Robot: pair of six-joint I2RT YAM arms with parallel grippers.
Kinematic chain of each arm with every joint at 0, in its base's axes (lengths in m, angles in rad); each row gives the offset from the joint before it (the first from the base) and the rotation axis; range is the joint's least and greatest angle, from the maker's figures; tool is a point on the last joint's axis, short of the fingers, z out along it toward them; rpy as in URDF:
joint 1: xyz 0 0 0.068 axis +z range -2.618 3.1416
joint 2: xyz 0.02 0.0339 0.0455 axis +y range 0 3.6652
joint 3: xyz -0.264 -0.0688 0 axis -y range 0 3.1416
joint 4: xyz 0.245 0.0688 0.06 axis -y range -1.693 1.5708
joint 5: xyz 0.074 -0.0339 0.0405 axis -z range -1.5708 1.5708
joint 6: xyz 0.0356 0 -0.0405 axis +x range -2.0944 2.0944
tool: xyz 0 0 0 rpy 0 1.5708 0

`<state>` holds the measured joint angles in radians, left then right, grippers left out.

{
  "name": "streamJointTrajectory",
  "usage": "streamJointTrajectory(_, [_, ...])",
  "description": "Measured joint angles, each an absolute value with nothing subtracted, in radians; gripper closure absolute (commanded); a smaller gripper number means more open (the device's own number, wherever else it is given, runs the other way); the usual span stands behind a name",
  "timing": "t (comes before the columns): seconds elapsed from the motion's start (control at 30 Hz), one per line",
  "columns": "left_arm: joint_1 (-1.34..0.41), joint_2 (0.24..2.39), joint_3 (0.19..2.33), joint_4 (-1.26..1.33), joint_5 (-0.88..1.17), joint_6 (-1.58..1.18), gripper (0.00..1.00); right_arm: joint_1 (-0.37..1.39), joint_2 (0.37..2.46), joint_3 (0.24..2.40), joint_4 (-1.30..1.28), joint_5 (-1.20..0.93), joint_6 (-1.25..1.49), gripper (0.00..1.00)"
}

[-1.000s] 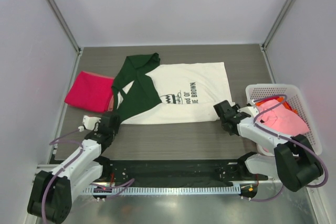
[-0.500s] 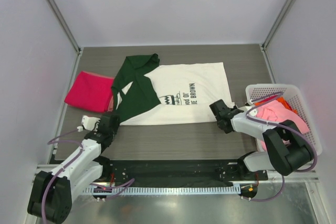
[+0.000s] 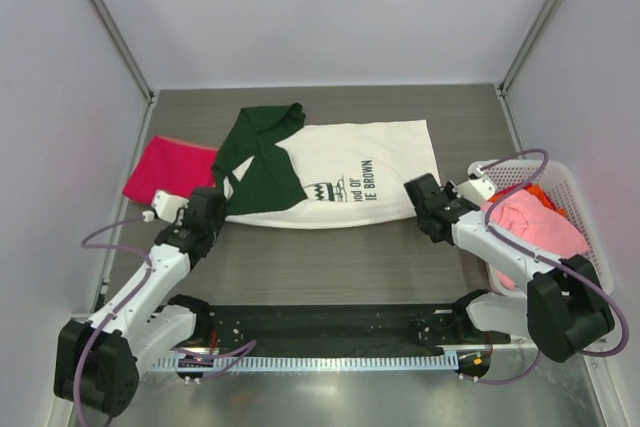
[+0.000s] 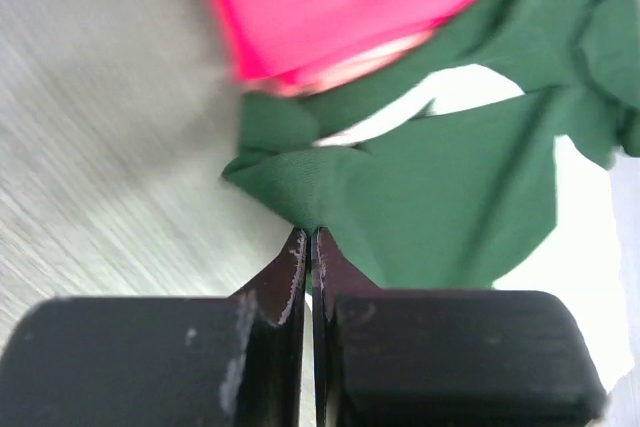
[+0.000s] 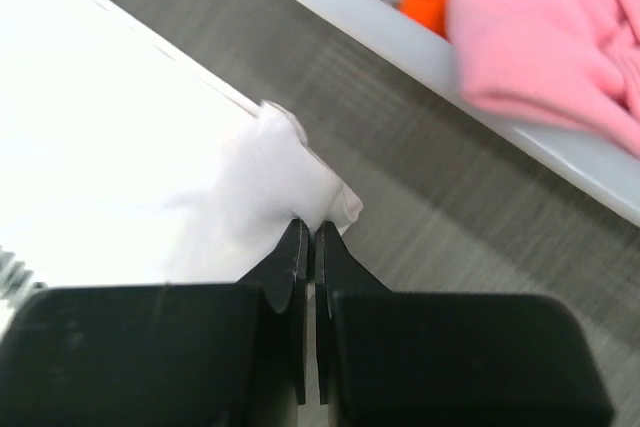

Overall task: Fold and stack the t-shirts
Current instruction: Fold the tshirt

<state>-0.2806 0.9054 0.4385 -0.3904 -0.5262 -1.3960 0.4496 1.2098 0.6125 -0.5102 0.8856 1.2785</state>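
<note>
The cream shirt [image 3: 350, 172] lies spread mid-table. The right claw [image 3: 425, 197], open a second ago, has now pinched shut on its near right corner. The left claw [image 3: 207, 209] stays shut on the green sleeve, near left. The near hem has drawn slightly farther away, so a fold looks begun. The red shirt [image 3: 168, 172] sits folded at left; the pink shirt [image 3: 530, 222] waits in the basket [image 3: 588, 227], right.

The left arm [image 3: 150, 285] reaches from its base toward 1 o'clock, wrist low. The left fingers [image 4: 288, 279] are pressed together, pinching a green fold of the shirt [image 3: 352, 179]. The right arm [image 3: 505, 247] stretches toward 10 o'clock, and the right fingers [image 5: 291, 263] are clamped on the shirt's white corner.
</note>
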Motion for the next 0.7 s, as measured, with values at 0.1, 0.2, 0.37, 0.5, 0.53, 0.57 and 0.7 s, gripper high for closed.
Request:
streamJointTrajectory(0.1, [-0.279, 0.962, 0.591, -0.453, -0.533, -1.358, 1.0, 0.444, 1.207, 0.739, -0.533, 0.896, 1.171, 0.99])
streamJointTrajectory(0.2, [-0.277, 1.029, 0.8, -0.55, -0.543, -1.314, 1.0, 0.43, 1.206, 0.852, -0.546, 0.896, 1.1, 0.99])
streamJointTrajectory(0.37, [-0.274, 1.011, 1.005, -0.627, -0.574, -1.235, 1.0, 0.427, 1.124, 0.968, -0.554, 0.887, 0.997, 0.99])
streamJointTrajectory(0.5, [-0.273, 0.902, 0.921, -0.675, -0.575, -1.214, 1.0, 0.425, 1.017, 0.935, -0.591, 0.855, 0.975, 0.99])
streamJointTrajectory(0.53, [-0.273, 0.868, 0.876, -0.691, -0.572, -1.214, 1.0, 0.425, 0.988, 0.912, -0.6, 0.841, 0.973, 0.99])
streamJointTrajectory(0.57, [-0.273, 0.844, 0.841, -0.704, -0.568, -1.214, 1.0, 0.425, 0.968, 0.891, -0.612, 0.83, 0.971, 0.99])
streamJointTrajectory(0.7, [-0.273, 0.749, 0.727, -0.751, -0.539, -1.213, 1.0, 0.426, 0.892, 0.821, -0.669, 0.78, 0.955, 0.99])
